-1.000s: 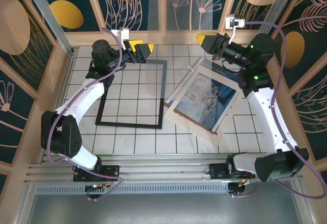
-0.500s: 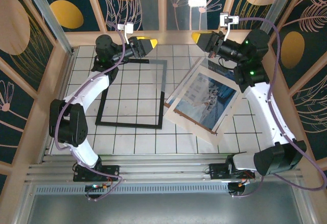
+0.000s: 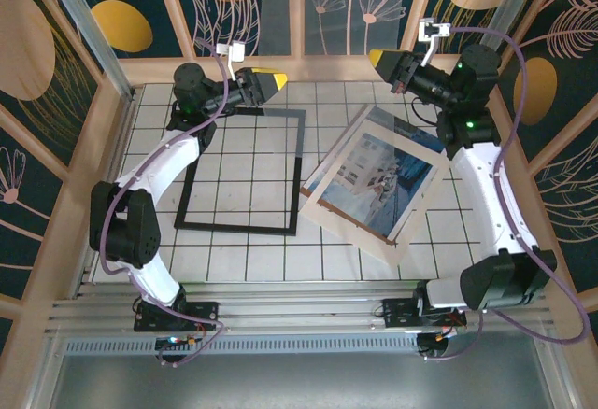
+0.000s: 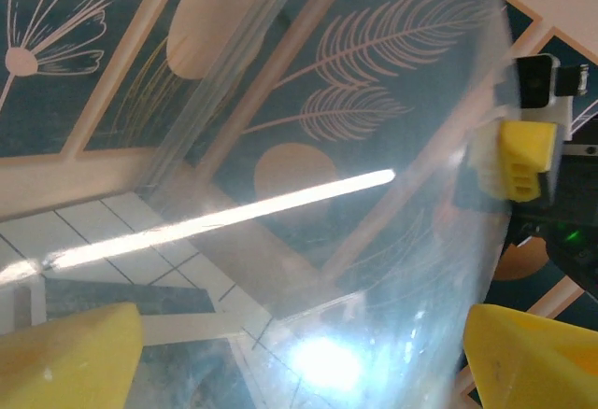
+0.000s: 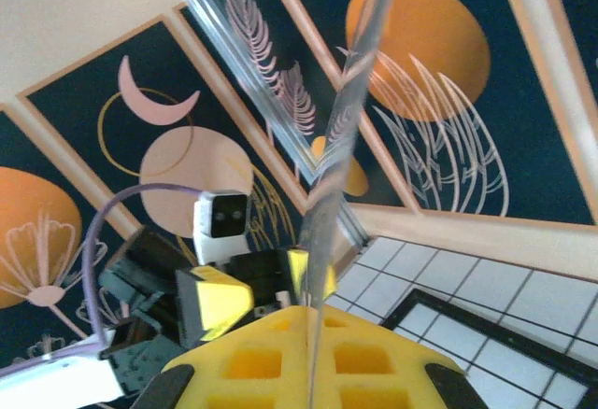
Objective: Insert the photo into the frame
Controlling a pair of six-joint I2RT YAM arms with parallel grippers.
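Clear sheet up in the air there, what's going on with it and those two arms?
Two robot arms are handling a clear sheet, raised upright over the far end of the table. The right end effector is clamped on one edge, and the left end effector stands open at the other side. The black frame lies flat with nothing in it. The photo lies beside it, not yet inside.

The thin-edged black frame lies flat and empty on the tiled counter. The blue-toned photo of pale buildings lies skewed just right of it.
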